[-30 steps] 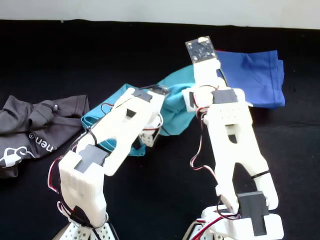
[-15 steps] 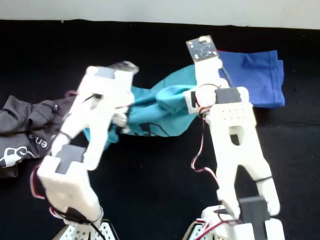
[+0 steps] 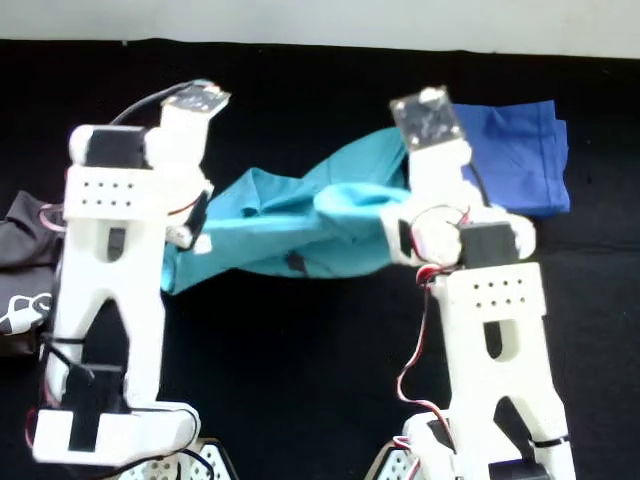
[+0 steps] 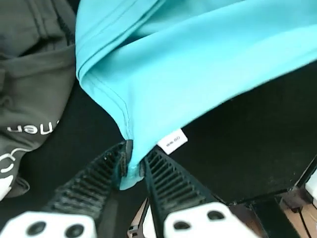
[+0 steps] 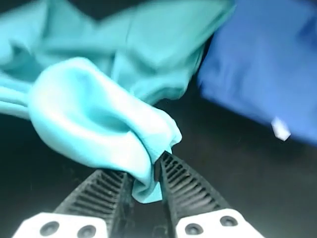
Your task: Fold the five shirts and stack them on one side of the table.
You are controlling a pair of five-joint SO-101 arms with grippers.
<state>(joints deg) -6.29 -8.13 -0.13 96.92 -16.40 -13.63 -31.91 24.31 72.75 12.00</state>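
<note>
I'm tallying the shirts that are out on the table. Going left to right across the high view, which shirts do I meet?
dark grey shirt → teal shirt → blue shirt
</note>
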